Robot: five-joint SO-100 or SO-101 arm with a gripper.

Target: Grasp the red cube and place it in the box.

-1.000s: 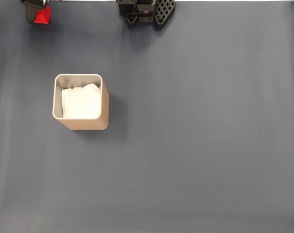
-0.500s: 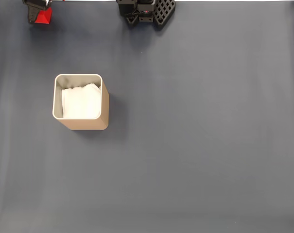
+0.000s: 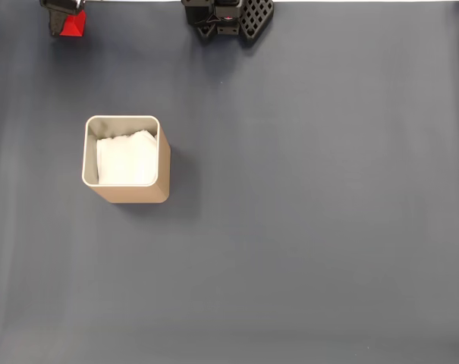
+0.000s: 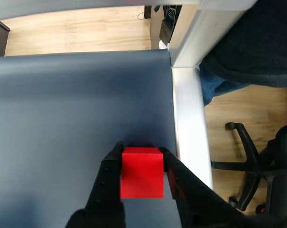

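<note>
Pinching the small bright red smooth-faced cube (image 4: pixel 142 172) between the two black fingers of the gripper (image 4: pixel 142 154), one finger pressed flat against each side face, with the top and near faces of the cube left bare in the wrist view. Seen in the fixed view at the far upper left corner (image 3: pixel 68 23), right under the black gripper (image 3: pixel 62 7) at the picture's top edge, well apart from the tan square box with rounded corners, thin metallic rim and white lining (image 3: pixel 163 163), which stands upright and open lower down on the dark blue-grey mat (image 3: pixel 305 227). Judged as the carry step: cube in the grasp, box not yet reached. Best done by keeping the squeeze steady and the wrist level, so that the smooth faces cannot slip or twist between the fingers. Worth rising enough to pass above the metallic rim rather than sweeping low, since a knock on the side wall would likely push or tip the light box. Worth centring over the white lining, away from the near rim, before letting go, and lowering a little into the opening so that the cube drops short and does not bounce out. Close by in the wrist view, the white table edge (image 4: pixel 188 123) and a black office chair base (image 4: pixel 247 152) on the wooden floor beyond; safest to swing inward over the mat, not outward past that edge.
</note>
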